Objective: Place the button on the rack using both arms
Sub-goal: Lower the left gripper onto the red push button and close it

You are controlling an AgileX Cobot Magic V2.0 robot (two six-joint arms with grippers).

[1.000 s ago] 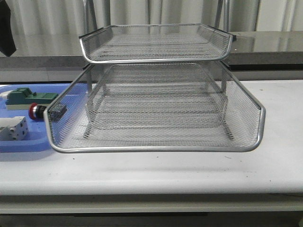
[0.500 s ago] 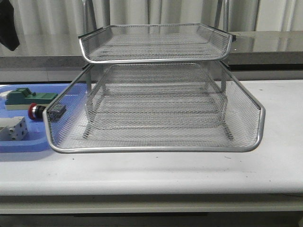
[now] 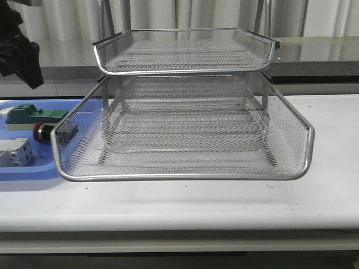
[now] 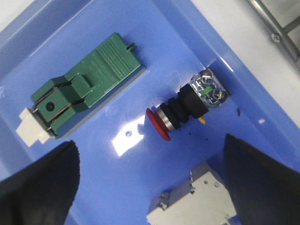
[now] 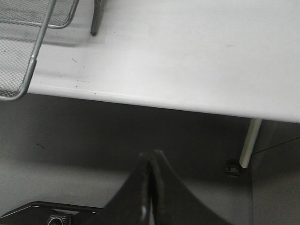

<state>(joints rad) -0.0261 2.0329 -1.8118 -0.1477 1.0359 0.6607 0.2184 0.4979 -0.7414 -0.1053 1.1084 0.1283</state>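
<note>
Button [image 4: 183, 108] is what the job is about, and it lies on its side in the blue tray [image 4: 140, 187], not yet picked up. Its red round head points toward the middle of the tray and its clear back end points toward the tray wall. A green block [image 4: 84, 86] lies near it on one side, and a white boxy part [image 4: 197, 199] lies just beside it on the other side, so there is not much room around it. The left gripper [image 4: 150, 187] hangs above the tray with its two dark fingers [image 4: 42, 187] spread wide apart and nothing between them. The button sits a bit ahead of the gap, not right under it. I think the step now is to reach down and grab the button. To do it well, the left gripper should line up over the black middle part of the button, with one finger on each side of it, and go down slowly. It should squeeze the black body, not the round red head, which looks like it could slip. It must take care not to bump the white part. From the front, the rack [image 3: 185, 129] stands on the tabletop [image 3: 185, 202] just beside the tray, so the carry looks short. The right gripper [image 5: 149, 187] waits out past the tabletop edge, with its fingers pressed together and holding nothing.
</note>
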